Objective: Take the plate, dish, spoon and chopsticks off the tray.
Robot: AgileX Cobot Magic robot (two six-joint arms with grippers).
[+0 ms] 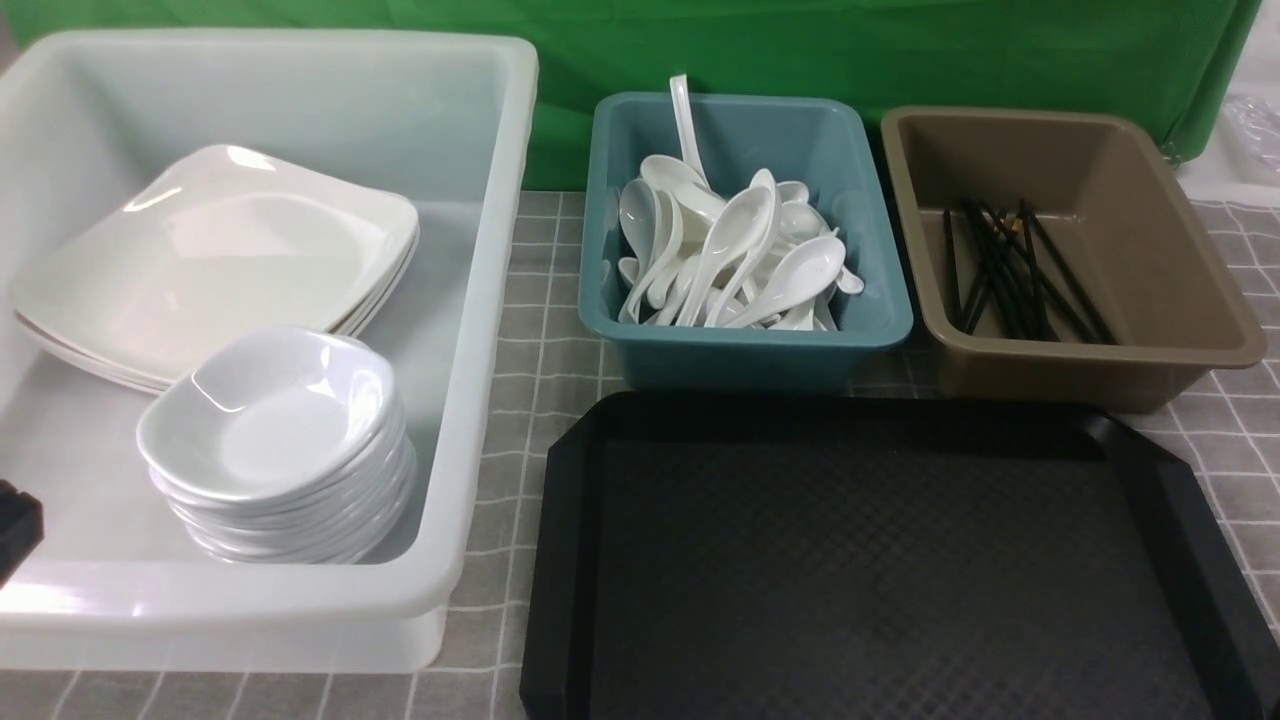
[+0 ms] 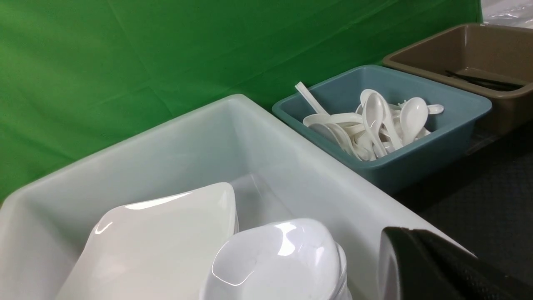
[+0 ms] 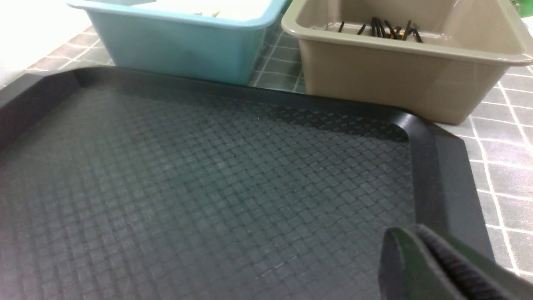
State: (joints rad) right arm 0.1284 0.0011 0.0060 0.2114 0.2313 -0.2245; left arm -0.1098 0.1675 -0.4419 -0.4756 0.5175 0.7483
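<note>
- I can read no brand, label or writing on any bin, dish or tray in my three views.
- The counter (image 1: 540, 330) wears a grey cloth with a white grid; behind it hangs a green backdrop (image 1: 900, 50), creased in the left wrist view.
- The black tray (image 1: 1180, 520) sits at the near right of the counter, its woven-textured floor bare from rim to rim.
- The plates (image 1: 215, 255) are stacked at the back of the big white tub (image 1: 480, 330) on my left, tilted against its wall.
- The dishes (image 1: 280, 440), small white bowls, are piled in front of the plates in the same tub, touching the lower plate edge.
- The spoons (image 1: 740, 250) lie heaped in the teal bin (image 1: 745, 345) just behind the tray; one handle stands up against the back wall.
- The chopsticks (image 1: 1010, 270), black, lie loose on the floor of the brown bin (image 1: 1100, 350), just beside the teal one.
- The left gripper (image 2: 420, 258) hangs over the near corner of the white tub, its jaws pressed together on nothing; in the front view only a dark tip shows at the left edge.
- The right gripper (image 3: 429, 258) hovers above the tray's near right part, ribbed pads meeting, nothing held.
</note>
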